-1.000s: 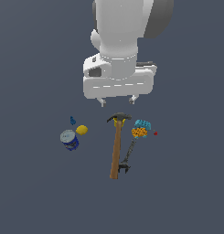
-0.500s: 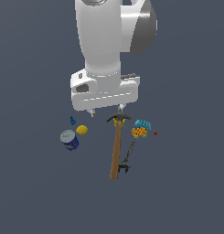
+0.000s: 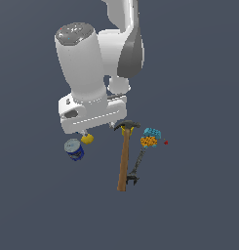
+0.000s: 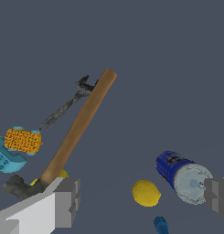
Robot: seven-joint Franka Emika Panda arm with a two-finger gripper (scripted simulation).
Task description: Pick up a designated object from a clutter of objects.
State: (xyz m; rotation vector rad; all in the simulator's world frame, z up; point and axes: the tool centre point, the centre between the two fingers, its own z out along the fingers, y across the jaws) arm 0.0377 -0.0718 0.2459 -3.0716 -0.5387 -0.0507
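Fingers: the gripper (image 4: 141, 201) stood wide open and held nothing; one finger (image 4: 65, 201) and the other finger (image 4: 217, 197) showed at opposite edges of the wrist view, with free space between them
Between the fingers: the lemon (image 4: 146, 193) lay nearer the middle of the gap than the can did, with the tiny blue piece (image 4: 161, 225) just beside it
Can from the fingers: the blue can (image 4: 183, 176) lay close against one finger, off to that side of the gap rather than centred; a sideways shift toward the can looked needed before closing
Can in the exterior view: the blue can (image 3: 74, 149) sat just below the gripper body, toward the exterior view's left, with the lemon (image 3: 87, 139) beside it and partly hidden by the hand
Can's long axis: a short cylinder whose silvery round lid faced up in the exterior view; it seemed to stand upright, though the wrist view showed it at a slant
Risk: closing where it hung would likely have caught the lemon instead
Label: mottled blue print on the can's side; no brand or words could be read
Farther out: the hammer (image 4: 79, 128), wooden handle running away from the fingers; beyond it the dark wrench (image 4: 64, 106) and the cyan-and-orange block (image 4: 15, 148), well apart from the can
Other writing: none visible anywhere
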